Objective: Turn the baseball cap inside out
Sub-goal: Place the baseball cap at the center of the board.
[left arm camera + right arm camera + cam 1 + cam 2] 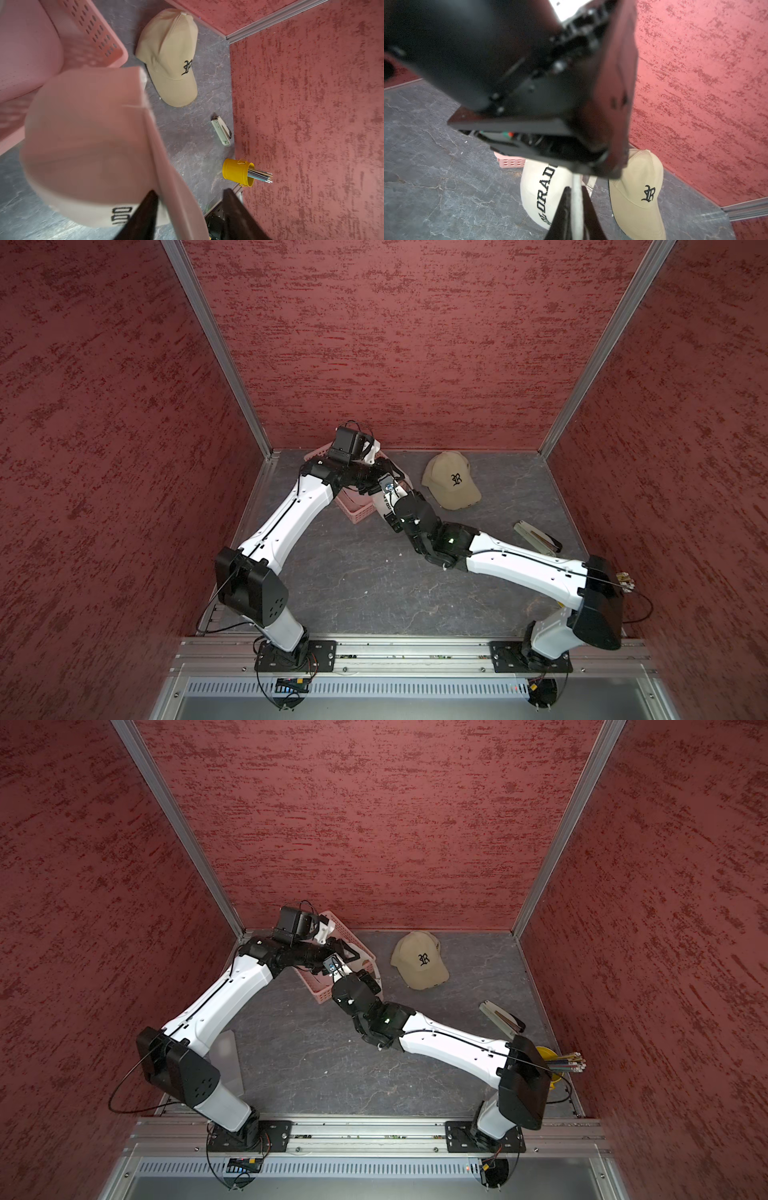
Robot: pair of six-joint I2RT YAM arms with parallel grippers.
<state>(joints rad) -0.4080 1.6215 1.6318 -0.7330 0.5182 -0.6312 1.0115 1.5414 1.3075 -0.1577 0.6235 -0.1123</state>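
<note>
Baseball cap [537, 193], cream with black lettering, is found at the far side of the worktop [374, 585], just beside the pink basket [357, 514] and near a tan cap [451, 481]. In both top views it is almost wholly covered by the two wrists that meet over it; only a lettered scrap is made out in a top view. Whether the baseball cap rests on the worktop cannot be told.

In the right wrist view much is blocked by the blurred dark body of the left arm [529, 72]. Below it, the right tool [575, 192] is seen pressed together on the pale edge of the brim. This pinch is shown in no other view. In the left wrist view the cap is blurred and tinted pink, and its lettering is cut off by a dark finger. The left tool [190, 193] is spread wide there, with the brim running between its fingers.

The tan cap is laid crown up, apart from both tools.

A yellow bucket [234, 170] is shown whole only in the left wrist view. In a top view it is half hidden behind the right arm's elbow.

A stapler [538, 537] is laid between the tan cap and the bucket.

Pencils [259, 175] are held in the bucket.
</note>
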